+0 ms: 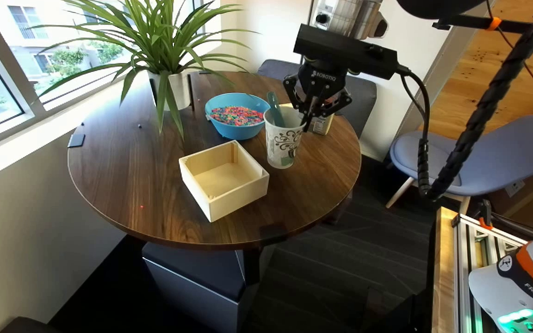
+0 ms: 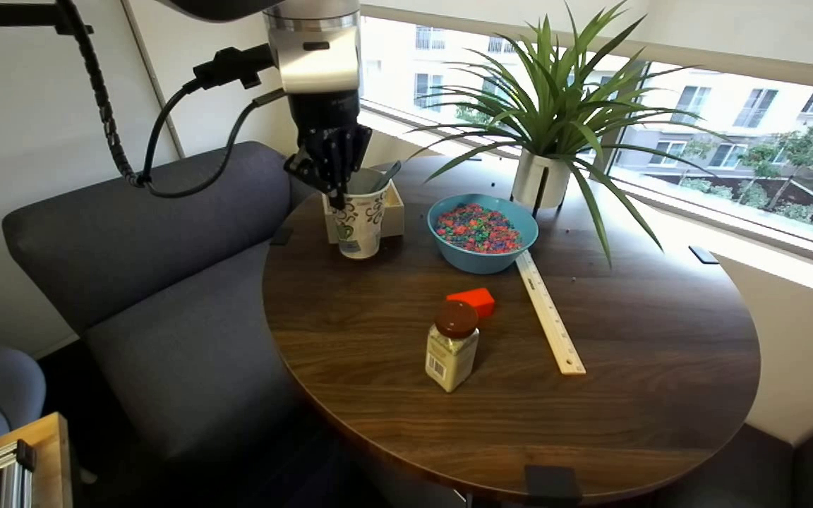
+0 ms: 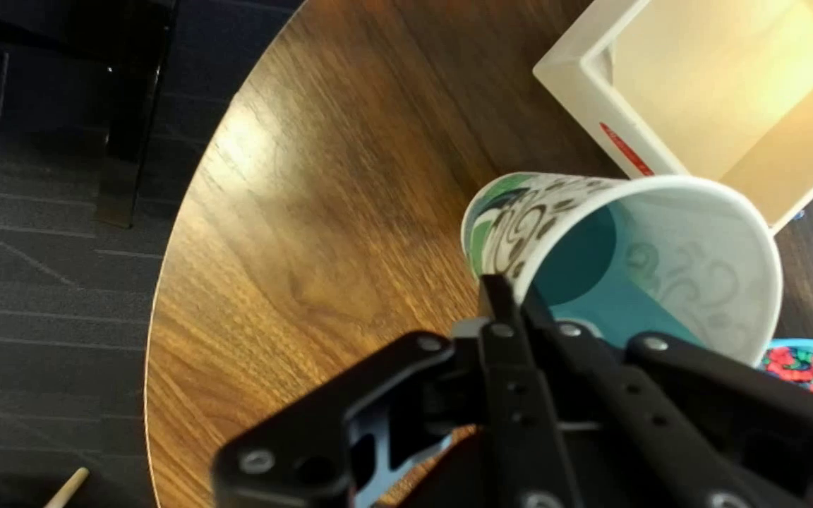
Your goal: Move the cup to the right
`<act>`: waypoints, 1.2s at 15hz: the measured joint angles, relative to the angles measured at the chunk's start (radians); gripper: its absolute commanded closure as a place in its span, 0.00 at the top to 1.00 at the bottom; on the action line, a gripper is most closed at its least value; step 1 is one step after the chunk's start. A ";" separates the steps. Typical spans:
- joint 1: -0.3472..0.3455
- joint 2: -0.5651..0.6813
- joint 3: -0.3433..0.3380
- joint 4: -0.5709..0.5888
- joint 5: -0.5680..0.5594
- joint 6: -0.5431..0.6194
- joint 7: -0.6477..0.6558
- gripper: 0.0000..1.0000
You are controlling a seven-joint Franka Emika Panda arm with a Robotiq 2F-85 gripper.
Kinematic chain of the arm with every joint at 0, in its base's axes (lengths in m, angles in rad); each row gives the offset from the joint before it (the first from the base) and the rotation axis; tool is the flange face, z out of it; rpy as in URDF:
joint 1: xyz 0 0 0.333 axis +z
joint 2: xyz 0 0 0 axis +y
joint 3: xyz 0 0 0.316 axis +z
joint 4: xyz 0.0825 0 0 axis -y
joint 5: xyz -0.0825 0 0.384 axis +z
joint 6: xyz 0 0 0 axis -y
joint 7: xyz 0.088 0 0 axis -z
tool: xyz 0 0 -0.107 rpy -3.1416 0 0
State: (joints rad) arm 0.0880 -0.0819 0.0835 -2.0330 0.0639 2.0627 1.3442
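The cup [image 1: 284, 147] is whitish with a dark swirl pattern and some green, and a teal stick [image 1: 275, 110] pokes out of it. It shows upright or nearly so in both exterior views [image 2: 360, 233]. My gripper [image 1: 307, 124] is at the cup's rim, on the side away from the wooden box. In the wrist view my gripper [image 3: 512, 293] is shut on the cup's wall [image 3: 544, 215], one finger outside and one inside. The inner fingertip is partly hidden by the rim. I cannot tell whether the cup's base touches the table.
A wooden box [image 1: 238, 201] stands close beside the cup. A blue bowl [image 1: 238, 132] of coloured bits is near it. A jar [image 2: 452, 358], a red block [image 2: 476, 300] and a ruler [image 2: 551, 317] lie beyond the bowl. A potted plant [image 2: 542, 182] stands near the window.
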 measured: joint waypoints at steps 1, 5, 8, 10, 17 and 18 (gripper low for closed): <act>-0.001 0.002 -0.001 -0.011 0.013 0.006 0.000 0.01; -0.009 0.006 -0.004 -0.057 0.058 0.012 0.004 0.28; -0.014 0.002 -0.006 -0.071 0.068 0.012 0.017 0.42; -0.016 0.001 -0.006 -0.075 0.069 0.012 0.017 0.58; -0.012 -0.187 0.024 -0.163 0.028 0.012 -0.008 1.00; -0.013 -0.240 0.028 -0.192 0.022 0.012 -0.008 0.92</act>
